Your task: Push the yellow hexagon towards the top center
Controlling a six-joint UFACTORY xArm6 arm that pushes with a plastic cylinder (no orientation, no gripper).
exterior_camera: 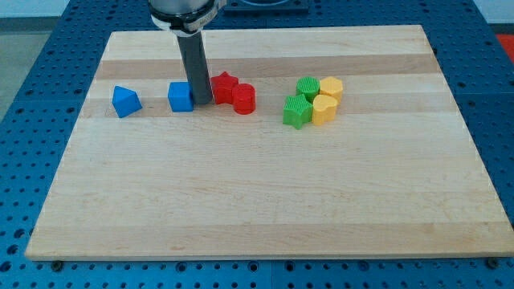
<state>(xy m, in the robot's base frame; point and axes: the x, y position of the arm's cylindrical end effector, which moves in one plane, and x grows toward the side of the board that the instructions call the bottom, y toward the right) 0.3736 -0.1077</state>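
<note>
The yellow hexagon (332, 87) lies right of the board's centre, at the top right of a tight cluster. It touches a green block (307, 87) on its left and a second yellow block (324, 110) below it. Another green block (296, 111) sits at the cluster's lower left. My tip (201, 103) is far to the left of the hexagon. It rests between a blue cube (181, 96) and a red star (224, 84), close against the cube's right side.
A red cylinder (244, 99) touches the red star at its lower right. A blue triangular block (125, 101) lies alone at the left. The wooden board (257, 209) sits on a blue perforated table (32, 96).
</note>
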